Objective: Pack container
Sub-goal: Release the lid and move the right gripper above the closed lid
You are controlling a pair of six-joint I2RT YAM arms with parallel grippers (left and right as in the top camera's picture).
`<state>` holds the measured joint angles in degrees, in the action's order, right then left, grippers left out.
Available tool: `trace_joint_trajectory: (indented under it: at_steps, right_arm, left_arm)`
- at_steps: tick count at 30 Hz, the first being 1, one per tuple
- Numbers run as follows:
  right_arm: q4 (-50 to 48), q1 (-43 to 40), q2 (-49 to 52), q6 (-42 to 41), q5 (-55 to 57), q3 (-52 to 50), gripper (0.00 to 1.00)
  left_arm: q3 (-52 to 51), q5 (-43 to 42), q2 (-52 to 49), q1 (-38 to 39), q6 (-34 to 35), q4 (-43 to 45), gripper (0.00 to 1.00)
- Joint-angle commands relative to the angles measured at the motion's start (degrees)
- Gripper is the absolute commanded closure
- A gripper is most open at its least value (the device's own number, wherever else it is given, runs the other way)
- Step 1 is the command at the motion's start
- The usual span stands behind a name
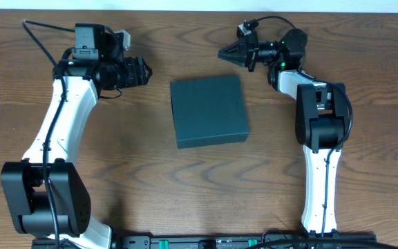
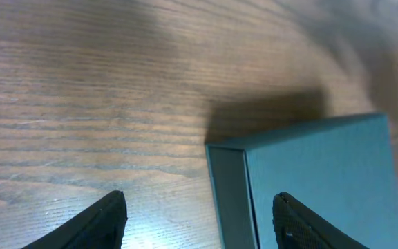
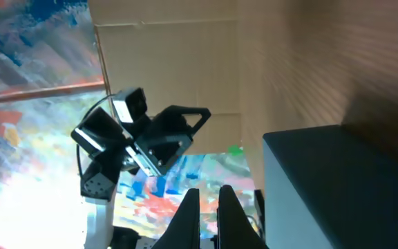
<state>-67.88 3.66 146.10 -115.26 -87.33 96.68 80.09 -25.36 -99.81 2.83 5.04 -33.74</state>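
Observation:
The container [image 1: 208,111] is a dark teal square box, lid closed, lying flat in the middle of the table. My left gripper [image 1: 142,71] hovers to its upper left, open and empty; in the left wrist view its fingers [image 2: 202,207] straddle the box's near corner [image 2: 309,187]. My right gripper [image 1: 225,52] is above the box's far right corner, turned on its side, fingers nearly together with nothing between them [image 3: 209,207]. The box edge shows at the right of the right wrist view [image 3: 337,187].
The wooden table [image 1: 116,152] carries only the box. The left arm's base [image 1: 43,200] stands at the front left and the right arm's column [image 1: 320,159] at the right. A dark rail [image 1: 240,241] runs along the front edge.

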Motion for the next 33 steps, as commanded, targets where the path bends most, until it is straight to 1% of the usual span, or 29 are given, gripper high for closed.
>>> trace_joint_trajectory:
  at_steps: [1,3,6,10,13,18,21,24,27,29,32,33]
  right_arm:
    - [0.13,-2.82,-2.51,8.02,-1.16,0.22,0.98]
    - [2.4,-3.87,-2.51,14.43,-1.25,0.22,0.98]
    - [5.84,-4.83,-2.51,21.03,-0.59,0.22,0.98]
    - [15.43,-5.73,-2.51,33.64,2.4,0.22,0.97]
    - [23.08,-6.23,-2.51,42.53,8.41,0.22,0.96]
    - [28.04,-6.6,-2.54,48.57,16.59,0.22,0.98]
    - [34.32,-7.06,-2.54,53.88,20.92,0.24,0.98]
    - [45.55,-7.5,-2.54,62.66,24.9,0.28,0.96]
    - [61.31,-7.82,-3.21,73.22,30.1,0.33,0.96]
    - [74.25,-7.8,-4.85,83.12,35.8,0.39,0.96]
    - [88.61,-7.69,-8.94,95.12,45.31,0.39,0.95]
    - [91.69,-7.65,-10.36,97.72,47.78,0.39,0.94]
  left_arm:
    - [-0.13,3.82,-0.28,2.54,-4.42,-0.46,0.34]
    - [-0.11,3.82,-0.28,3.32,-4.42,-0.15,0.33]
    - [-0.07,3.8,-0.28,3.52,-4.39,-0.22,0.33]
    - [-0.07,3.8,-0.13,3.52,-4.42,-0.31,0.34]
    - [-0.07,3.8,0.17,3.52,-4.42,-0.39,0.34]
    - [-0.07,3.85,0.31,3.52,-4.87,-0.48,0.33]
    - [-0.07,4.02,0.31,3.52,-5.29,-0.46,0.33]
    - [-0.07,4.02,0.31,3.45,-5.29,-0.48,0.33]
    - [-0.07,4.02,0.33,3.45,-5.29,-0.48,0.33]
    - [-0.07,4.02,0.33,3.45,-5.31,-0.48,0.33]
    - [-0.07,4.04,0.33,3.45,-5.46,-0.48,0.33]
    - [-0.07,4.04,0.33,3.45,-5.46,-0.46,0.33]
